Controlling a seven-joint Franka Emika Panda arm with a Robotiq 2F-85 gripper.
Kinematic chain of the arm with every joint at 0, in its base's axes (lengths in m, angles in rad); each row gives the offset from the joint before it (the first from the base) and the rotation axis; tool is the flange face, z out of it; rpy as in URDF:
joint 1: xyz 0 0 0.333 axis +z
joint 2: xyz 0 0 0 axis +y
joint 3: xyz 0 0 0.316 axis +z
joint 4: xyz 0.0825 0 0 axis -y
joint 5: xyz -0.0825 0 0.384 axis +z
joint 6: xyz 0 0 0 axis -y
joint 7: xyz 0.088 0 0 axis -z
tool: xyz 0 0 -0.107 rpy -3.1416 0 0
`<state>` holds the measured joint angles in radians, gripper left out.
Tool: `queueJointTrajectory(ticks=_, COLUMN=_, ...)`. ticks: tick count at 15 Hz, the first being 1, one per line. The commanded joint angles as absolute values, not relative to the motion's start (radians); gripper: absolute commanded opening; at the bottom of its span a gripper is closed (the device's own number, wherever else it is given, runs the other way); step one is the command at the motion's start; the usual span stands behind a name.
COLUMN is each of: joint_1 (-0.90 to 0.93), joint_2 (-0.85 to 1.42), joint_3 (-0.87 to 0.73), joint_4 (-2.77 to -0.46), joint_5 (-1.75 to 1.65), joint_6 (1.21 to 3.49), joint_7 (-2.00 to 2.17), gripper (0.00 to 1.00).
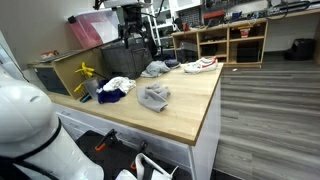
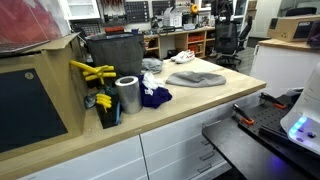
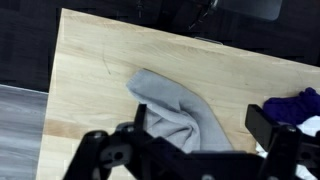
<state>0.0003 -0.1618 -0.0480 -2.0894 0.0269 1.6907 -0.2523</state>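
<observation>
Hovering spread wide apart, the pincer [image 3: 200, 125] hangs above the grey cloth [image 3: 175, 110], which lies crumpled on the desk [image 3: 90, 70] near a purple cloth [image 3: 295, 103]. Closing on one loose fold would probably let the fabric slip free; drifting sideways might snag the purple one.

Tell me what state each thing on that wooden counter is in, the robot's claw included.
Grey fabric cloth: crumpled, lying on the light wooden countertop.
Purple fabric cloth: bunched up, near the grey one.
Shiny silver metal cylinder: standing upright.
White-and-red shoe: lying near the far edge.
Black robot gripper: open, empty, over the grey cloth.
</observation>
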Motion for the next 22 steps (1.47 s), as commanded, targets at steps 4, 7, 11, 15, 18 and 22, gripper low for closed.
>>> queueJointTrajectory(ticks=4, joint_1=-0.006, joint_2=-0.099, joint_3=-0.032, joint_4=-2.157, joint_5=0.0, joint_6=1.81, joint_7=-0.171, gripper=1.0)
queueJointTrajectory(ticks=7, joint_1=-0.007, joint_2=-0.091, joint_3=-0.034, joint_4=-2.153, joint_5=0.007, joint_6=1.797, joint_7=-0.194, gripper=1.0)
queueJointTrajectory(ticks=11, joint_1=0.005, joint_2=-0.066, joint_3=-0.021, joint_4=-2.146, joint_5=0.0, joint_6=1.811, joint_7=-0.193, gripper=1.0)
queueJointTrajectory(ticks=15, joint_1=0.013, joint_2=-0.018, joint_3=-0.008, joint_4=-2.16, joint_5=-0.005, joint_6=1.879, joint_7=-0.208, gripper=1.0)
queueJointTrajectory(ticks=18, joint_1=0.008, joint_2=0.044, joint_3=-0.003, joint_4=-2.154, joint_5=-0.009, joint_6=1.921, joint_7=-0.222, gripper=1.0)
queueJointTrajectory(ticks=22, joint_1=0.004, joint_2=0.126, joint_3=-0.001, joint_4=-2.145, joint_5=-0.025, joint_6=1.946, joint_7=-0.267, gripper=1.0)
